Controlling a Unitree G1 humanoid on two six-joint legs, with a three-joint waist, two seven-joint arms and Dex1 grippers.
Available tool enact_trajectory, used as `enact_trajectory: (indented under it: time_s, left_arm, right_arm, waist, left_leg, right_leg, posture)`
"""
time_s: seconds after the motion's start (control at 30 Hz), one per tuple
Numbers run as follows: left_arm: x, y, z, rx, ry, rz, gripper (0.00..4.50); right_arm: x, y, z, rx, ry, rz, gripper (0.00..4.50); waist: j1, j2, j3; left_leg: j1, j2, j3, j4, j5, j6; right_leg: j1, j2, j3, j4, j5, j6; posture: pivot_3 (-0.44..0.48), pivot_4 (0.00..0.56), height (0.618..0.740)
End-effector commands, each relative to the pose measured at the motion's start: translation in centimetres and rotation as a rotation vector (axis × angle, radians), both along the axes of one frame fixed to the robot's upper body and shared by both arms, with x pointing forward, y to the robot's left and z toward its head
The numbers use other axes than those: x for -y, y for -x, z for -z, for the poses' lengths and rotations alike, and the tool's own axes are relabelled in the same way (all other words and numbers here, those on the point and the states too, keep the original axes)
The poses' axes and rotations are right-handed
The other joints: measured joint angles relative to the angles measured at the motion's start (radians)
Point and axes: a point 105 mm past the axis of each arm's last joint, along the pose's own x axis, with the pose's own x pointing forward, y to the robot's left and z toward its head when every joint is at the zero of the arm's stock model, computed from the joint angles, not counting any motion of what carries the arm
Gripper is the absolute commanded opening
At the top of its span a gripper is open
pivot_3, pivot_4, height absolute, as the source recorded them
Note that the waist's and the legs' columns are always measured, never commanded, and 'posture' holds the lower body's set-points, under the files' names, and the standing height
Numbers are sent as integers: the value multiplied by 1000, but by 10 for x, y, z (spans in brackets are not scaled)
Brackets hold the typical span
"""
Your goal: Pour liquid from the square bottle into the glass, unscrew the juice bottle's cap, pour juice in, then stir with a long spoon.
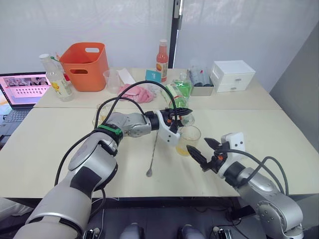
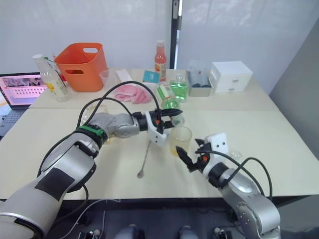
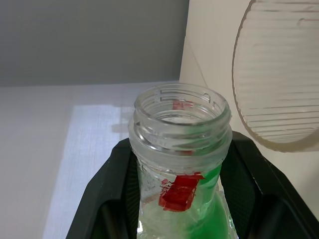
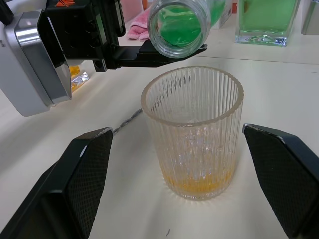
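We have the slim clear plastic juice bottle [image 1: 175, 95] clamped near its neck in the left gripper [image 1: 180, 112], uncapped, tipped over the ribbed clear glass tumbler [image 1: 189, 140]. Thin plastic likely flexes, so grip lightly. The glass looks slippery and fragile; right gripper [image 1: 206, 149] gapes beside it.

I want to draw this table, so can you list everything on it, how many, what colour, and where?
juice bottle: 1, green label, uncapped, tilted over the glass
glass: 1, clear, orange liquid at bottom, table centre
long spoon: 1, silver, flat beside the glass
green square bottle: 1, back
orange bin: 1, back left
red bottle: 1, back
white drawer box: 1, back right
pink cloth: 1, back
laptop: 1, far left
left gripper: holds the juice bottle
right gripper: open beside the glass
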Motion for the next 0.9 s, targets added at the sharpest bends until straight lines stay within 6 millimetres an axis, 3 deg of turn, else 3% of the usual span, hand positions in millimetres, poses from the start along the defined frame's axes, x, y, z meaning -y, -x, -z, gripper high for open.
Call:
enact_trajectory:
  time_s: [0.03, 0.9]
  left_arm:
    - [6, 0, -26, 82, 49, 20, 1708]
    - [6, -2, -21, 18, 51, -6, 1708]
  right_arm:
    - [-4, 4, -15, 61, -8, -20, 4416]
    - [-4, 5, -12, 54, -8, -16, 4416]
  waist:
    - [0, 0, 0]
    - [0, 0, 0]
  left_leg:
    - [0, 0, 0, 0, 0, 0]
    - [0, 0, 0, 1, 0, 0]
  right_leg:
    - [0, 0, 0, 0, 0, 0]
    - [0, 0, 0, 1, 0, 0]
  posture:
    - [0, 150, 715]
    - [0, 150, 715]
